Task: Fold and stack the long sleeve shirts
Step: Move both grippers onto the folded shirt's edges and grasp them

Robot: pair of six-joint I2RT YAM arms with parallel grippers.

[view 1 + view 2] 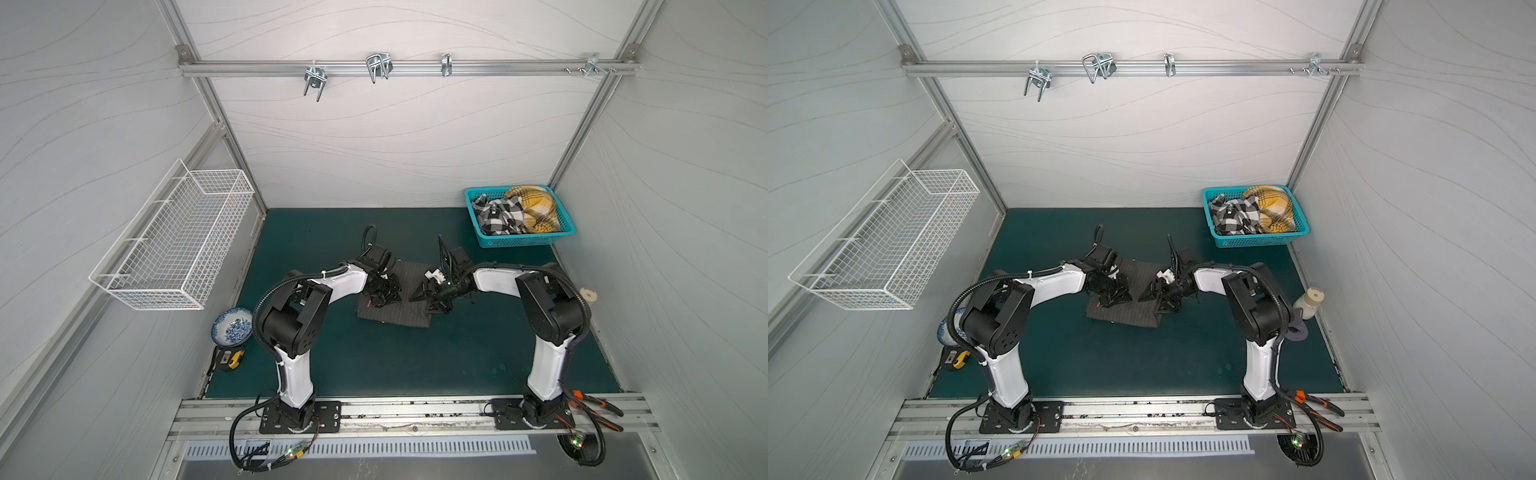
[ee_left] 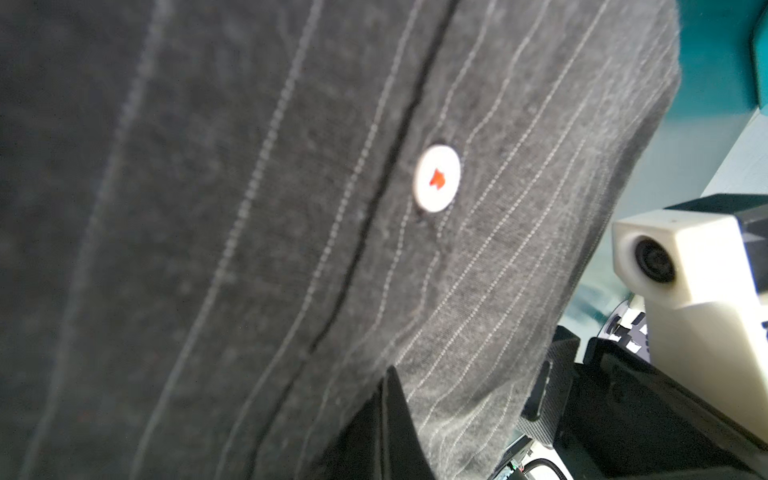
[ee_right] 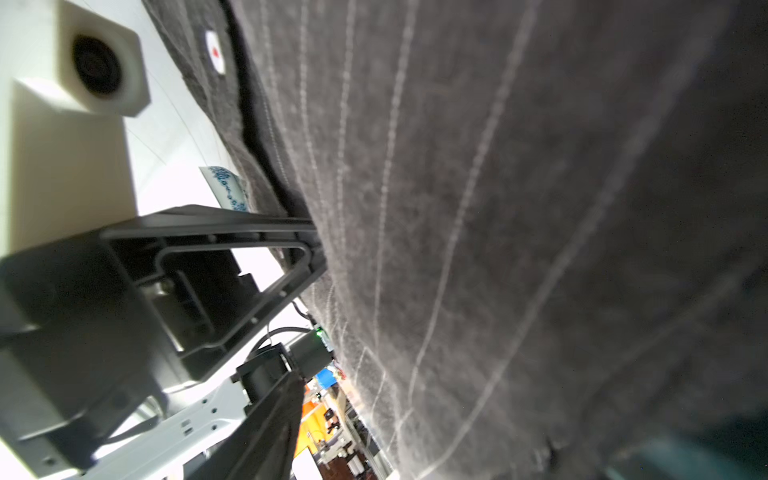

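Note:
A folded dark grey pinstriped shirt lies mid-mat in both top views. My left gripper is shut, and its joined tips rest on the cloth below a pale button. From the right, my right gripper stands open at the shirt's right edge. One finger shows beside the cloth; the other is hidden behind it. A black-and-white checked shirt and a mustard plaid shirt lie crumpled in a teal basket.
A white wire basket hangs on the left wall. A blue-patterned bowl and a tape measure sit at the mat's left edge. A white bottle stands at the right edge. Pliers lie on the front rail.

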